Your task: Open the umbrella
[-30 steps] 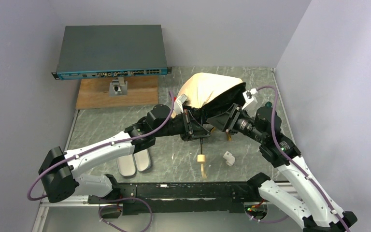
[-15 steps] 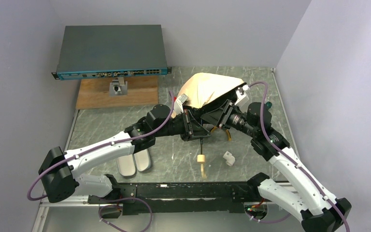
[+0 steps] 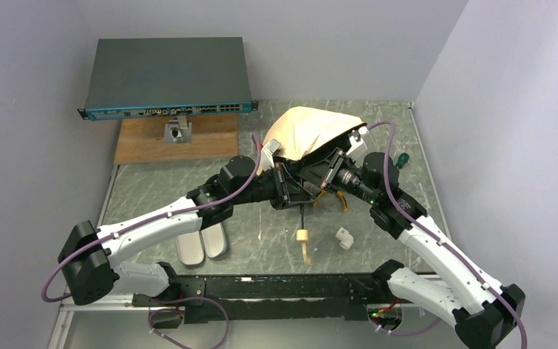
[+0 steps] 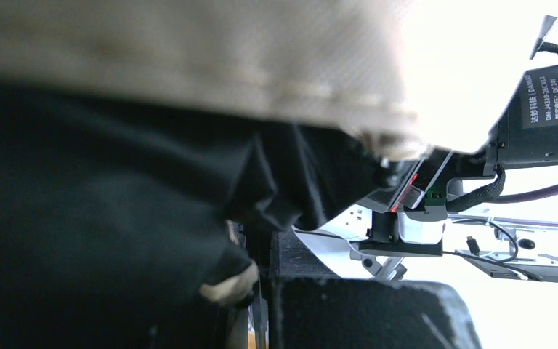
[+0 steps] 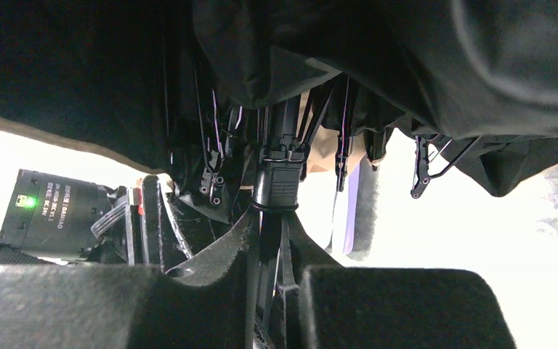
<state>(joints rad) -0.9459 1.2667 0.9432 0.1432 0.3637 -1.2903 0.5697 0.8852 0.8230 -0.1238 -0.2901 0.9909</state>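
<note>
Upper centre of the overhead view: the umbrella (image 3: pixel 306 133), partly spread, with a cream-beige woven canopy, domed and creased outside and matt black underneath. From beneath it, a thin black shaft (image 3: pixel 302 217) running down the frame to a small tan handle (image 3: pixel 304 238) with a loop, low over the grey-green marbled table (image 3: pixel 261 233). Seen from the right wrist, slim black metal ribs (image 5: pixel 211 174) with riveted joints, fanned around a blocky black collar (image 5: pixel 280 178) on the shaft. Upper left of the overhead view: a flat dark metal network switch (image 3: pixel 167 73), with a plain wooden board (image 3: pixel 145 142) just below it. Lower left of centre, two smooth lavender-grey oval shells (image 3: pixel 202 246) side by side. Just right of the handle, a small white block (image 3: pixel 344 238); near the table's right edge, a green-tipped object (image 3: pixel 403 158), too small to name. Both claws tucked under the canopy's lower rim, the left one's fingertips in plain view from above. Right claw (image 5: pixel 272 280) narrow, its black foam pads (image 5: pixel 399 305) pinched on the shaft just under the collar. Left claw (image 3: pixel 294 190) pushed in from the left at the same spot, one foam pad (image 4: pixel 370 313) visible from its wrist, the rest buried in black cloth: nearly closed.
</note>
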